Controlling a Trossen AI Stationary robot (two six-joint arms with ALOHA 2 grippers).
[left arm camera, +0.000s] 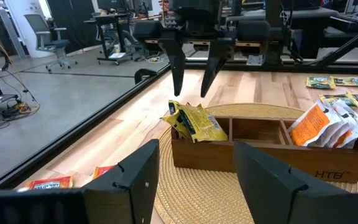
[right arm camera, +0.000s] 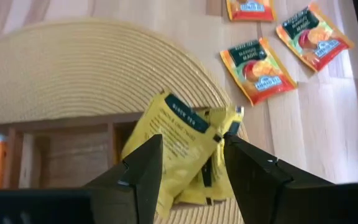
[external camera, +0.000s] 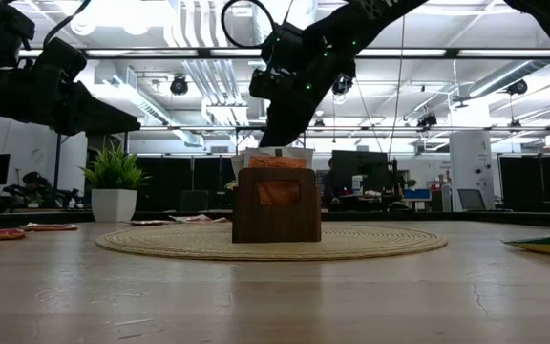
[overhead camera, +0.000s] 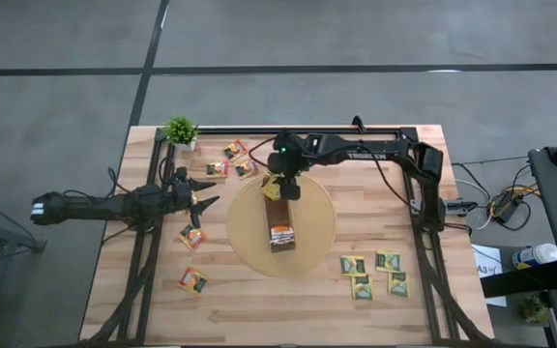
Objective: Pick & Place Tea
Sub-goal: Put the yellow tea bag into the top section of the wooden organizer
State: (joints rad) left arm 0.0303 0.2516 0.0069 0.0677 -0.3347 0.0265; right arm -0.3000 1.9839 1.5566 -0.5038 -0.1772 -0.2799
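left gripper point(overhead camera: 205, 201), dark, fingers spread wide and empty, hanging over bare plank tabletop point(overhead camera: 124, 300) beside glossy flat orange sachets point(overhead camera: 192, 236). potted plant point(overhead camera: 180, 130) at the far left corner. round woven straw disc point(overhead camera: 312, 246) mid-table, carrying a long narrow brown wooden box point(overhead camera: 280, 235) split into compartments: crinkled yellow sachets point(left arm camera: 197, 122) leaning out of one end, orange ones point(left arm camera: 316, 124) at the other. right gripper point(left arm camera: 191, 71) directly above the yellow sachets, fingers parted, gripping nothing. green-and-yellow sachets point(overhead camera: 375, 273) loose on the right.
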